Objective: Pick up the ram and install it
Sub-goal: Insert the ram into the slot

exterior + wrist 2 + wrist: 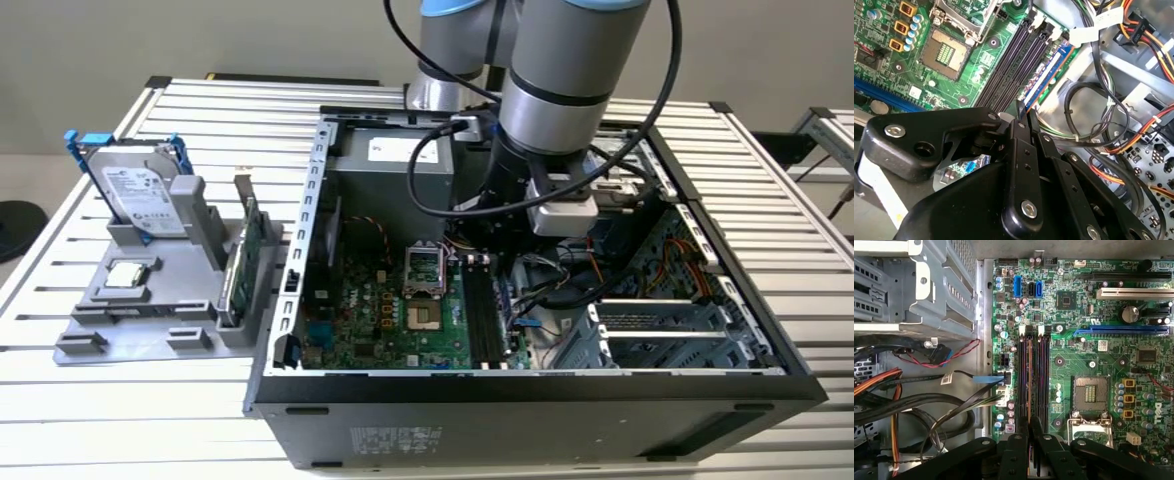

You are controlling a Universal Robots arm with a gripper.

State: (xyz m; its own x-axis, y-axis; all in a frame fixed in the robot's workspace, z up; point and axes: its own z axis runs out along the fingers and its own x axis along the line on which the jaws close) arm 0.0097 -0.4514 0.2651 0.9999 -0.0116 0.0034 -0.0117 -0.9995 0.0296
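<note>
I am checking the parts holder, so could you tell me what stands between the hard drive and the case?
In the exterior view, a green card stands upright in the gray holder between the hard drive and the case.

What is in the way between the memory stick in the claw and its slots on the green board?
Nothing visible. The gripper holds the ram edge-on right above the black memory slots; the cables lie off to one side, not across them.
</note>
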